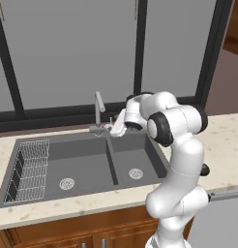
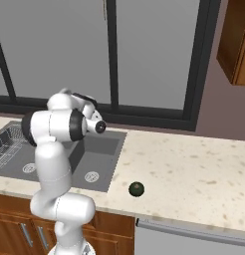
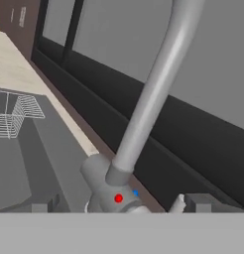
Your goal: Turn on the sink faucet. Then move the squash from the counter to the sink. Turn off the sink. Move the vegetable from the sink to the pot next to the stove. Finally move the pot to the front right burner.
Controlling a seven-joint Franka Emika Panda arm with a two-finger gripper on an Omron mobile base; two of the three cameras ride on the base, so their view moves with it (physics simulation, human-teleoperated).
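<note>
The grey faucet (image 1: 98, 107) rises behind the divider of the dark double sink (image 1: 111, 162). My gripper (image 1: 114, 128) hovers low at its base, open. In the hand view the two fingertips (image 3: 197, 203) stand wide apart on either side of the faucet base (image 3: 106, 181), which carries a red and a blue dot. The spout (image 3: 153, 84) slants up and away, and I see no water running. The small dark green squash (image 2: 136, 189) lies on the beige counter (image 2: 194, 169) right of the sink (image 2: 108, 172), near the front edge. It peeks out from behind my arm (image 1: 204, 169).
A wire rack (image 1: 28, 169) fills the left end of the left basin, and each basin has a round silver drain (image 1: 135, 173). Dark-framed windows run behind the counter. A grey appliance front (image 2: 189, 239) sits below the counter on the right.
</note>
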